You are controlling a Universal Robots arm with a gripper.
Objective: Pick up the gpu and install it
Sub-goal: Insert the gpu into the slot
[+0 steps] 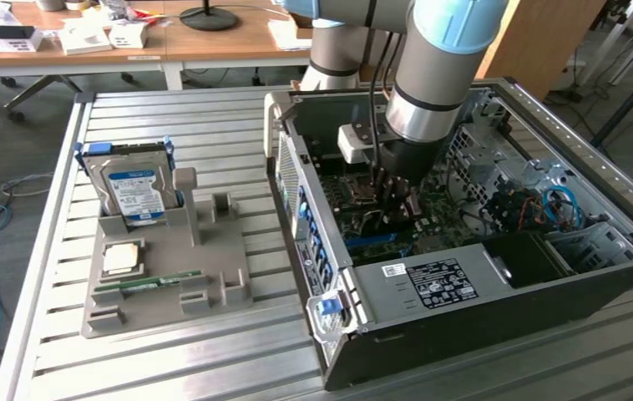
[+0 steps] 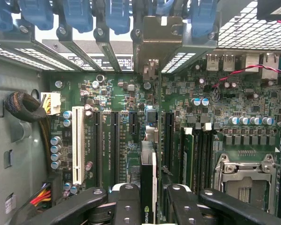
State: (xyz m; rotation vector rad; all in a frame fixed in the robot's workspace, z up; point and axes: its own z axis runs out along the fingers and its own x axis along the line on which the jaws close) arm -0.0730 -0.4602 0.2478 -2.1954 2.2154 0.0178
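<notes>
The desk (image 1: 183, 359) is ribbed silver-grey metal. The holder (image 1: 227, 259) is plain grey, the hard drive (image 1: 139, 188) label blue and white, and the RAM stick (image 1: 149, 282) green. The arm (image 1: 433, 83) is silver with pale blue caps. The computer case (image 1: 517, 326) is black. Its motherboard (image 2: 112, 93) is dark green, with one white slot (image 2: 77, 145) among black ones and blue latches (image 2: 75, 14). The gpu (image 2: 146, 183) shows a black edge with a green logo, between black jaws.

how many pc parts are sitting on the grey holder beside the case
3 on the grey holder: hard drive upright at the far end, cpu flat in the middle, ram stick lying nearest the camera. None looks hidden.
</notes>
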